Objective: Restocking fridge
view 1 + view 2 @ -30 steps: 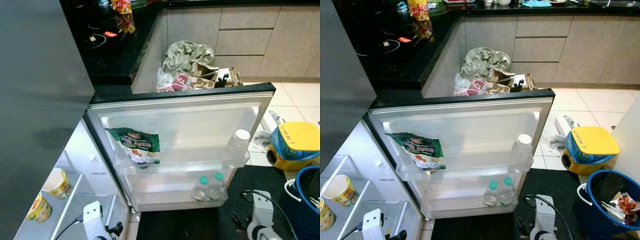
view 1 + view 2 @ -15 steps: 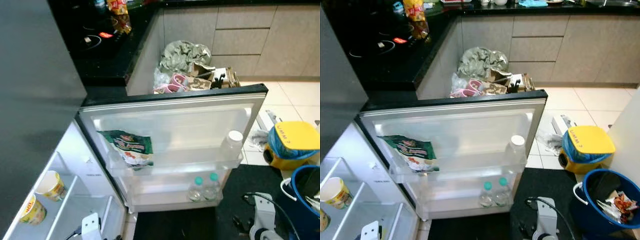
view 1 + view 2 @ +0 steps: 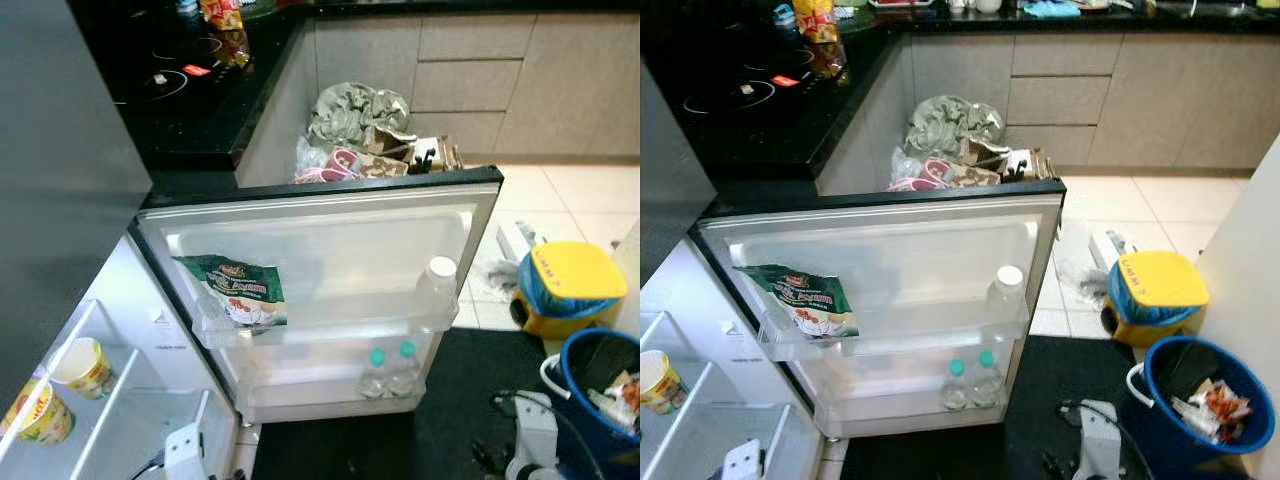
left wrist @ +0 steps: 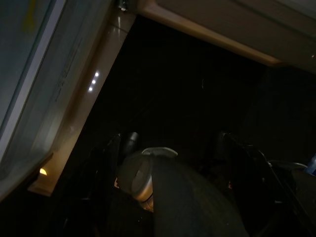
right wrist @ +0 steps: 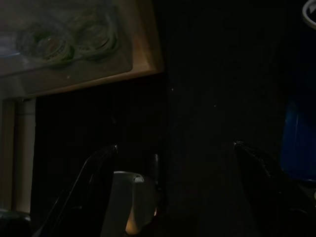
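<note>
The fridge door [image 3: 320, 235] stands wide open in front of me. Its upper rack holds a green snack bag [image 3: 235, 292] at the left and a white-capped bottle [image 3: 437, 282] at the right. Two green-capped bottles [image 3: 390, 368] stand in the lower rack. Two printed cups [image 3: 82, 365] sit on a shelf inside the fridge at my left. Both arms hang low: the left wrist [image 3: 185, 452] by the fridge body, the right wrist [image 3: 535, 440] over the dark mat. The left gripper [image 4: 173, 153] and right gripper [image 5: 173, 160] are open, with only dark floor between their fingers.
A blue bucket [image 3: 1205, 400] of rubbish and a yellow-lidded bin [image 3: 1152, 295] stand on the floor at the right. Bags and clutter [image 3: 365, 130] are piled behind the door. A black hob counter [image 3: 190, 90] lies at the far left. A dark mat [image 3: 1060, 395] lies below the door.
The whole picture has slid left as the camera moved. Nothing in the fridge has changed place, and both arms hang as before.
</note>
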`<state>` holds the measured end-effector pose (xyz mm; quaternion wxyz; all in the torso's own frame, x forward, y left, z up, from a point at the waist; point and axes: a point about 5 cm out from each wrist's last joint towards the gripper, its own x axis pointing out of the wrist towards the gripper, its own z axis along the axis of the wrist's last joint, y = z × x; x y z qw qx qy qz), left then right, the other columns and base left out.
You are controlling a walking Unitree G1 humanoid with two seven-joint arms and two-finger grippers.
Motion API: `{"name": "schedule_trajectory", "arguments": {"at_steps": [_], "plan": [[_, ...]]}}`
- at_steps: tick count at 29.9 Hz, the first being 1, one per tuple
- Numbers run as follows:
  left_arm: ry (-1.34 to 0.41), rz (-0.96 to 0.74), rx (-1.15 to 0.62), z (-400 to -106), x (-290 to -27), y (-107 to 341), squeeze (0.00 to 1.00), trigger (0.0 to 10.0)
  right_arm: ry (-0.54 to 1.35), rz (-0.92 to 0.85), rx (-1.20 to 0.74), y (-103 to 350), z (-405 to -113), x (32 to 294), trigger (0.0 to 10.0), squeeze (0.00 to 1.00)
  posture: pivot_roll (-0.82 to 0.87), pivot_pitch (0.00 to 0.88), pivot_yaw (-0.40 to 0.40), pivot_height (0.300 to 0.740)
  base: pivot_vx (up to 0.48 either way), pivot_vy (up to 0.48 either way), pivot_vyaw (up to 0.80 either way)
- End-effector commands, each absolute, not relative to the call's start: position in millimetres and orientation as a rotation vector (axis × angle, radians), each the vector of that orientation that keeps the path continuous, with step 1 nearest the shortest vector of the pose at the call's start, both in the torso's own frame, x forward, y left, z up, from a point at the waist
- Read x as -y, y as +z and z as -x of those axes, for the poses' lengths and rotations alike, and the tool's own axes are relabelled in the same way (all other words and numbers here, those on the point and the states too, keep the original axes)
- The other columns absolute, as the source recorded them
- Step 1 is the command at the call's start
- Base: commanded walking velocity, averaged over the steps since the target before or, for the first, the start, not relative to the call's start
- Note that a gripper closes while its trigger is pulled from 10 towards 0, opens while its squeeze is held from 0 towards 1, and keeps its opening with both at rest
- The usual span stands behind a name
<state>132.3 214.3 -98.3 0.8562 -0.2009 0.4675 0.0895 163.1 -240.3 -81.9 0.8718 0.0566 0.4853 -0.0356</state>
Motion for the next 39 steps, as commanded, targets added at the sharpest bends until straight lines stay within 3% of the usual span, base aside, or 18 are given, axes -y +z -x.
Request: {"name": "schedule_trajectory", "arguments": {"at_steps": [1, 32, 39], "plan": [[0.183, 0.428, -1.004, -128.5, -211.8, -100.2, 0.0, 10.0, -0.072, -0.118, -1.028, -83.3, -159.7, 240.5, 10.0, 0.0, -0.03, 0.0, 0.029, 0.74, 0.0, -0.48, 0.0], [0.161, 0.441, -1.001, -128.8, -208.1, -100.4, 0.0, 10.0, -0.032, -0.13, -1.037, -84.4, -156.5, 239.2, 10.0, 0.0, -0.03, 0.0, 0.027, 0.74, 0.0, -0.48, 0.0], [0.15, 0.446, -0.993, -131.8, -206.0, -99.7, 0.0, 10.0, 0.025, -0.148, -1.041, -84.5, -155.8, 236.5, 10.0, 0.0, -0.03, 0.0, 0.027, 0.74, 0.0, -0.48, 0.76]]}}
